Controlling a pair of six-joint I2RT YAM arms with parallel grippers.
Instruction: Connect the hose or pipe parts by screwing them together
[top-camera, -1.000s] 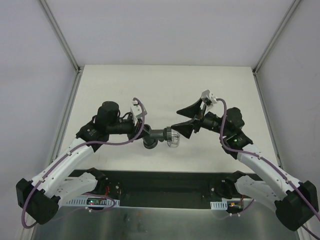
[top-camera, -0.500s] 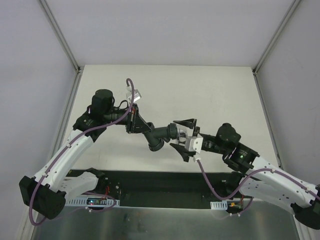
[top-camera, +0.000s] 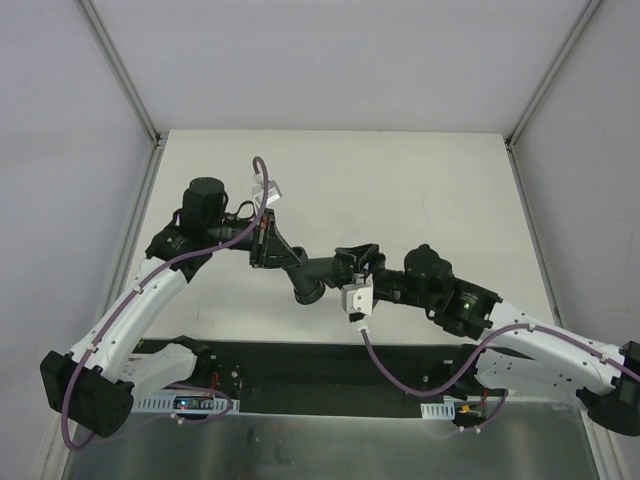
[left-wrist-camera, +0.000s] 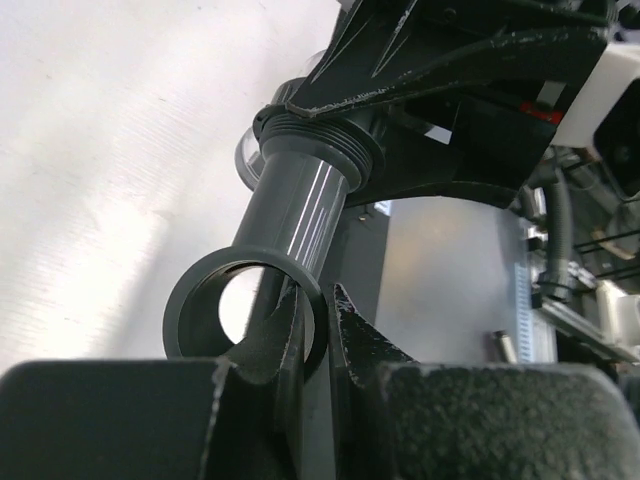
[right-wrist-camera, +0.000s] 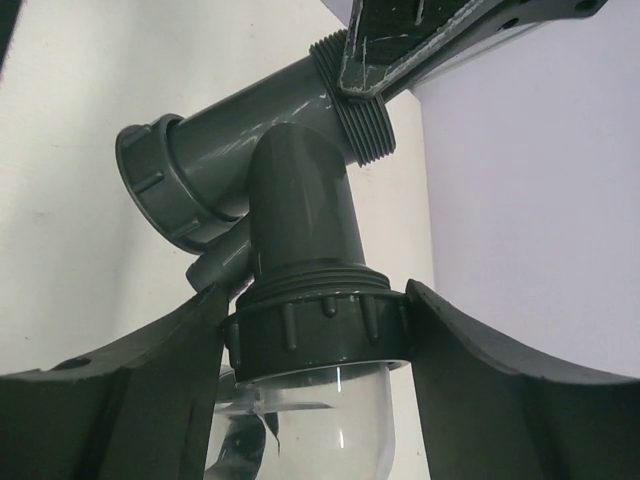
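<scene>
Near edge: black base strip (top-camera: 330, 365) w/ both arm bases. Just beyond, over the near half of the table (top-camera: 420, 170), the dark grey fitting (top-camera: 318, 270) is held tilted btw the two grippers. The right gripper (top-camera: 358, 270) comes in from the R side. In its wrist view the fingers (right-wrist-camera: 140, 400) press both sides of the ribbed collar (right-wrist-camera: 320, 335), i.e. clamped on it. The clear connector (right-wrist-camera: 335, 425) shows below that collar in the same view, nearest the cam, in line w/ the fitting's branch. Further back and to the L, the left gripper (top-camera: 272, 248) is clenched on the fitting. Its fingertips (left-wrist-camera: 290, 330) sit almost together at the rim of a round socket (left-wrist-camera: 200, 310). Beyond: pale tabletop, then grey walls (top-camera: 300, 60).
</scene>
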